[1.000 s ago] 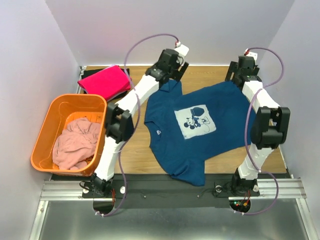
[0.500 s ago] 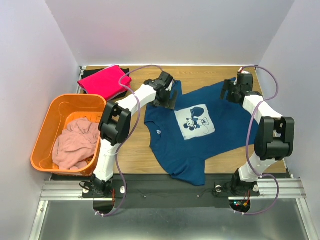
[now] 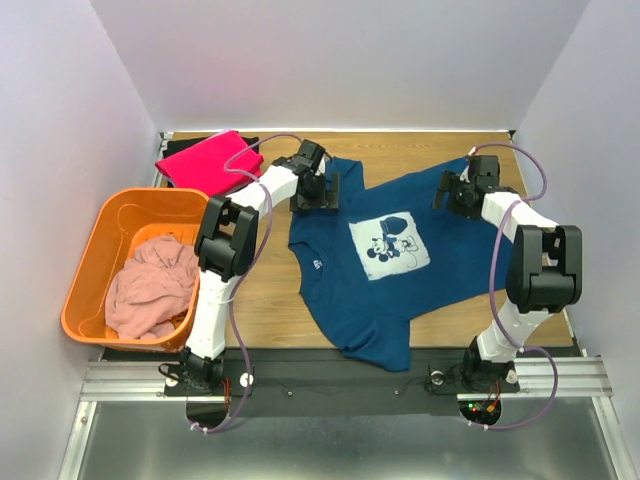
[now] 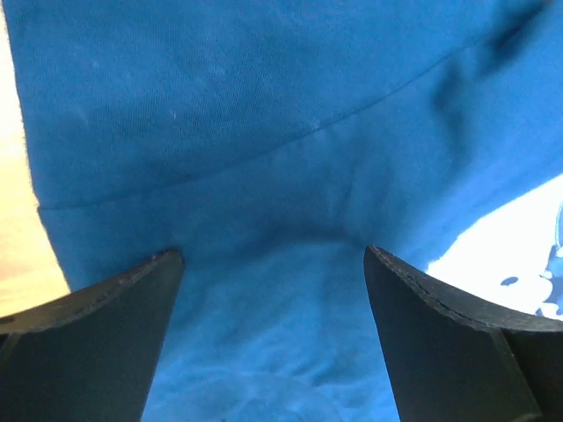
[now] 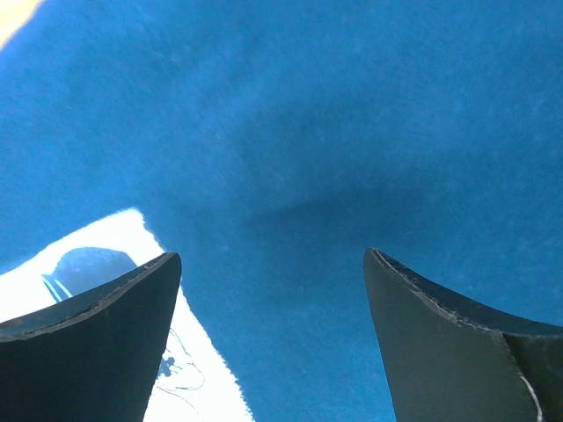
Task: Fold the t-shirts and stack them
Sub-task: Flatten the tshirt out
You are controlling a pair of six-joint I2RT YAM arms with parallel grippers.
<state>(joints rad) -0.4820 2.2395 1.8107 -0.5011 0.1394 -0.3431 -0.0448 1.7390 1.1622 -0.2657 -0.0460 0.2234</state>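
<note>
The navy blue t-shirt (image 3: 390, 265) with the white mouse print lies spread flat on the table, its near sleeve hanging over the front edge. My left gripper (image 3: 322, 192) is open above its far left sleeve, with blue cloth (image 4: 264, 158) between the fingers. My right gripper (image 3: 455, 192) is open above its far right part, blue cloth (image 5: 352, 132) and a print corner (image 5: 88, 255) below it. A folded bright pink t-shirt (image 3: 208, 162) lies on a black one (image 3: 170, 180) at the far left. The pale dusty-pink t-shirt (image 3: 150, 285) is crumpled in the basket.
The orange plastic basket (image 3: 82, 270) stands at the left, on the table's left part. Walls close the table at the back, left and right. Bare wood (image 3: 270, 300) shows between the basket and the navy shirt.
Both arms have drawn back from the far edge toward the front and come down over the navy shirt's far part. The shirt itself lies as before.
</note>
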